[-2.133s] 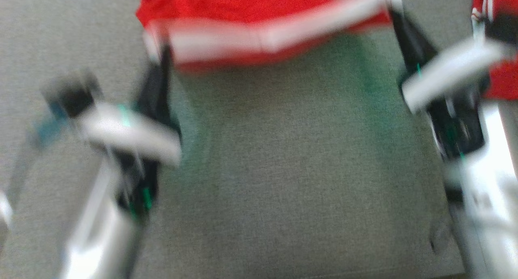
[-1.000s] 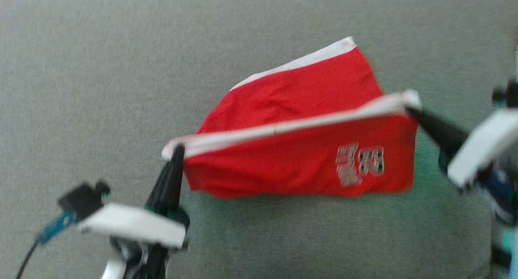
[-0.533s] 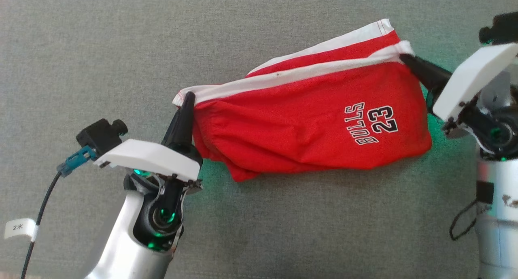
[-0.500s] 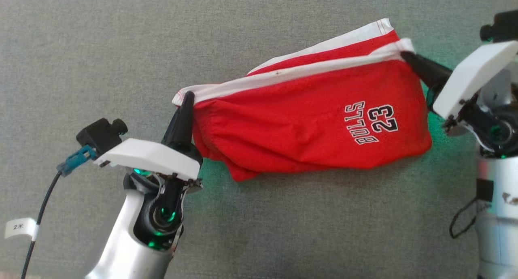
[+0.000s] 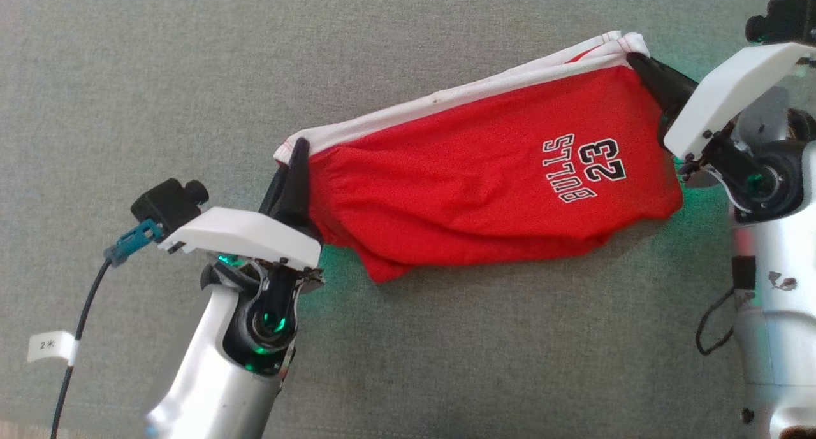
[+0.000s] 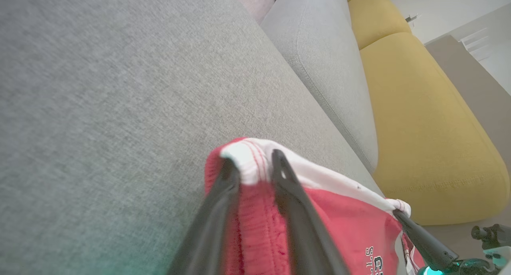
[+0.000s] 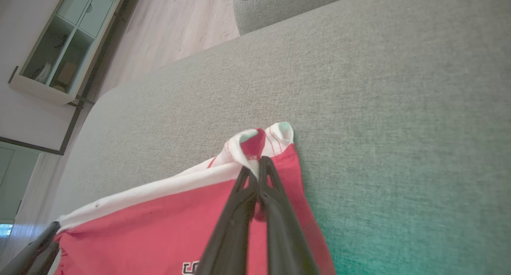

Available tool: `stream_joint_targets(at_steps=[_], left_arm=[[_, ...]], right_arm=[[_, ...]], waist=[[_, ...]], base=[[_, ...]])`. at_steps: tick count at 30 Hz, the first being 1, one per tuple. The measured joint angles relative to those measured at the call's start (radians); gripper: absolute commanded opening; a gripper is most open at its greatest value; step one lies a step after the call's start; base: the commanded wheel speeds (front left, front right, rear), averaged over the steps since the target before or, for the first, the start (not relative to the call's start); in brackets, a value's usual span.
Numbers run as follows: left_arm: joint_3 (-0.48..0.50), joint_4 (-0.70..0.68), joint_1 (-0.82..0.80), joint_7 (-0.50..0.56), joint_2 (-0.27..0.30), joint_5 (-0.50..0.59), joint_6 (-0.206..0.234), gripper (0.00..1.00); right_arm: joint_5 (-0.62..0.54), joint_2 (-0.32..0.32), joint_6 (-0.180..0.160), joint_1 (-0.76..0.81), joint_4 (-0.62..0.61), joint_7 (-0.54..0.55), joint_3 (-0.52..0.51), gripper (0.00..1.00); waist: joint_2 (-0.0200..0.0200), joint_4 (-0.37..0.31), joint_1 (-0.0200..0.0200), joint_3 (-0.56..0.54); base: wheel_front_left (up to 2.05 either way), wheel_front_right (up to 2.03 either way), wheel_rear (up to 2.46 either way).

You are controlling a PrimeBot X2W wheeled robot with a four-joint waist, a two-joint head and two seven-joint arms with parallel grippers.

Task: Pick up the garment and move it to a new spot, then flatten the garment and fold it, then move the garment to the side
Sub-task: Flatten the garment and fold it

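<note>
Seat: one broad grey woven sofa seat [image 5: 191,76], running past every edge of the head view.
Cushions: two rounded yellow fabric cushions [image 6: 419,127] and one grey back cushion [image 6: 327,59] in the left wrist view, all cut off by its border.
Cabinet: one pale glass-fronted cabinet [image 7: 60,47] on a wooden floor, partly out of the right wrist view.
Garment: one pair of red fabric shorts [image 5: 478,190] with a white waistband, stretched between the two grippers. The lower part lies on the seat at the centre-right of the head view. The layers underneath are hidden.
Lettering: one black-and-white print [image 5: 586,168], "BULLS 23", sideways to the head camera.
Right gripper [image 7: 255,163]: two dark fingers pressed together, pinching the waistband's right corner.
Left gripper [image 6: 253,163]: two dark fingers a little apart, the waistband's left corner bunched between the tips. Whether they press it cannot be told.
Cable: one black cable [image 5: 76,337] beside the left arm, with one white tag [image 5: 48,345] whose writing is too small to read.
</note>
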Motion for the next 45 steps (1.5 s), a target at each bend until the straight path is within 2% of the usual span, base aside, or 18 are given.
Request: stream_joint_targets(at_steps=[1,2,9,13,16,19,23,26,33,34,35,40,45], left_arm=[[-0.001,0.007,-0.004,-0.001,-0.002,0.000,0.001,0.80],[-0.001,0.012,-0.007,-0.006,-0.002,0.004,0.002,1.00],[-0.009,0.038,-0.005,-0.062,0.009,0.084,0.038,1.00],[-0.036,0.014,0.030,-0.121,0.043,0.169,0.060,1.00],[-0.051,-0.040,0.090,-0.219,0.076,0.267,0.085,1.00],[-0.068,-0.083,0.136,-0.332,0.107,0.397,0.125,1.00],[-0.065,-0.109,0.167,-0.377,0.098,0.502,0.158,1.00],[-0.051,-0.136,0.177,-0.382,0.066,0.556,0.154,1.00],[-0.017,-0.169,0.213,-0.386,0.001,0.681,0.087,1.00],[-0.014,-0.169,0.223,-0.387,-0.004,0.698,0.078,1.00],[-0.012,-0.168,0.231,-0.387,-0.008,0.715,0.067,1.00],[0.010,-0.159,0.250,-0.387,-0.024,0.766,0.031,1.00],[0.057,-0.153,0.298,-0.387,-0.031,0.785,0.008,1.00]], right_arm=[[-0.010,0.001,0.000,-0.001,0.009,-0.012,-0.001,1.00],[-0.015,0.001,0.000,-0.001,0.018,-0.017,-0.001,1.00],[-0.037,-0.006,0.000,-0.002,0.027,-0.075,-0.008,1.00],[-0.041,-0.048,0.000,0.007,-0.018,-0.076,-0.014,1.00],[-0.052,-0.093,0.000,0.048,-0.061,-0.039,-0.006,1.00],[-0.052,-0.104,0.000,0.126,-0.084,0.003,-0.004,1.00],[-0.058,-0.098,0.000,0.174,-0.090,0.041,-0.014,1.00],[-0.075,-0.093,0.000,0.169,-0.093,0.072,-0.012,1.00],[-0.139,-0.081,0.000,0.157,-0.073,0.121,0.015,1.00],[-0.148,-0.081,0.000,0.151,-0.066,0.121,0.016,0.76],[-0.160,-0.081,0.000,0.145,-0.058,0.120,0.017,0.00],[-0.156,-0.052,0.000,0.138,-0.019,0.105,0.006,0.00],[-0.124,-0.041,0.000,0.146,0.001,0.089,-0.069,0.00]], waist=[[0.0000,0.000,0.0001,-0.001],[0.0000,0.000,0.0000,-0.002],[0.0000,-0.007,0.0000,-0.015],[0.0000,-0.010,0.0000,-0.033],[0.0000,-0.010,-0.0001,-0.047],[0.0000,-0.002,-0.0002,-0.052],[0.0000,0.020,-0.0002,-0.048],[0.0000,0.041,-0.0001,-0.041],[0.0000,0.081,-0.0001,-0.035],[0.0000,0.084,-0.0001,-0.036],[0.0000,0.086,-0.0001,-0.038],[0.0000,0.084,0.0000,-0.054],[0.0000,0.055,0.0000,-0.079]], base=[[0.00,0.00,0.00],[0.00,0.00,0.00],[0.00,0.00,0.00],[0.00,0.00,0.00],[0.00,0.00,0.00],[0.00,0.00,0.00],[0.00,0.00,0.00],[0.00,0.00,0.00],[0.00,0.00,0.00],[0.00,0.00,0.00],[0.00,0.00,0.00],[0.00,0.00,0.00],[0.00,0.00,0.00]])
